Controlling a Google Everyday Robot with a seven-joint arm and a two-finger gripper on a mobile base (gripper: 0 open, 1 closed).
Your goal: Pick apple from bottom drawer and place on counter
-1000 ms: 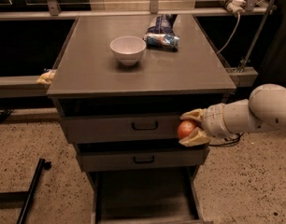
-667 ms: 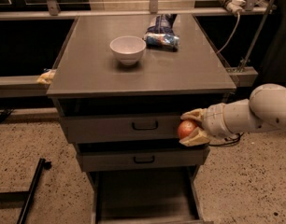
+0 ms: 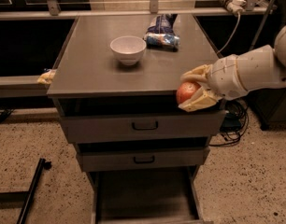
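Note:
The apple [image 3: 187, 92], red-orange and round, is held between the cream fingers of my gripper [image 3: 192, 89]. The gripper comes in from the right on a white arm and holds the apple at the front right edge of the counter [image 3: 91, 69], level with its top. The bottom drawer [image 3: 143, 195] stands pulled open below, with a bare grey floor.
A white bowl [image 3: 128, 49] stands on the counter's middle back. A blue snack bag [image 3: 160, 34] lies behind it to the right. Two shallower drawers with black handles [image 3: 144, 125] are shut. A black bar [image 3: 31, 190] lies on the floor at left. Cables hang at right.
The gripper has lifted the apple from in front of the top drawer up to the counter's front right edge.

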